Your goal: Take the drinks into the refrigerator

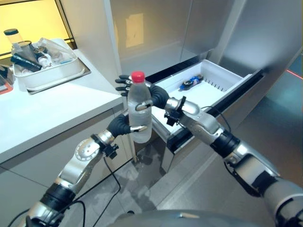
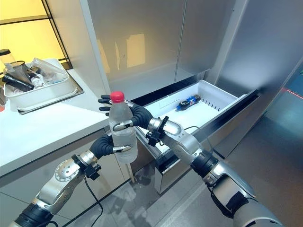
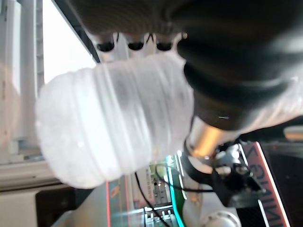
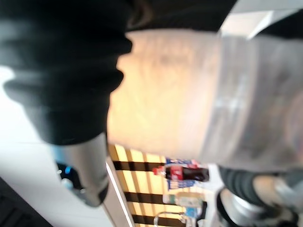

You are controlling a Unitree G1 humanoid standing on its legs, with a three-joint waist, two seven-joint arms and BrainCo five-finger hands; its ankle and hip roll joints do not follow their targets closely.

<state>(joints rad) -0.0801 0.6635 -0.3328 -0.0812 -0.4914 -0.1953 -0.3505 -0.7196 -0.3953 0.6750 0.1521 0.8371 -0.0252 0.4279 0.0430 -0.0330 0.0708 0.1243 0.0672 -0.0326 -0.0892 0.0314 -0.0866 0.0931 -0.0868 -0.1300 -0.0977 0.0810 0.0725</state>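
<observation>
The bottle (image 1: 139,112), clear with a red cap, stands upright in mid-air between both hands, in front of the tabletop (image 1: 57,106) edge and just beside the open fridge drawer (image 1: 208,87). The left hand (image 1: 124,126) comes up from below and wraps the lower half of the bottle, fingers curled round its ribbed body; its wrist view shows the thumb lying across the plastic with the fingertips on the far side. The right hand (image 1: 154,93) reaches in from the drawer side and meets the bottle near its shoulder, palm against it and dark-tipped fingers showing past the far side by the cap; they are still spread open, not yet closed round it. With the hands high and low like this, the bottle looks set for a pass from the left hand to the right, since the right arm is the one lying along the drawer and can reach in most easily. The drawer is pulled well out, white inside, with one dark bottle (image 1: 191,82) already lying on its side toward the back, leaving bare floor nearer the front. On the tabletop behind, well apart, sits a tray (image 1: 49,71) of more bottles and wrappers, likely the stock still to carry. One grip must loosen only once the other is sure.
</observation>
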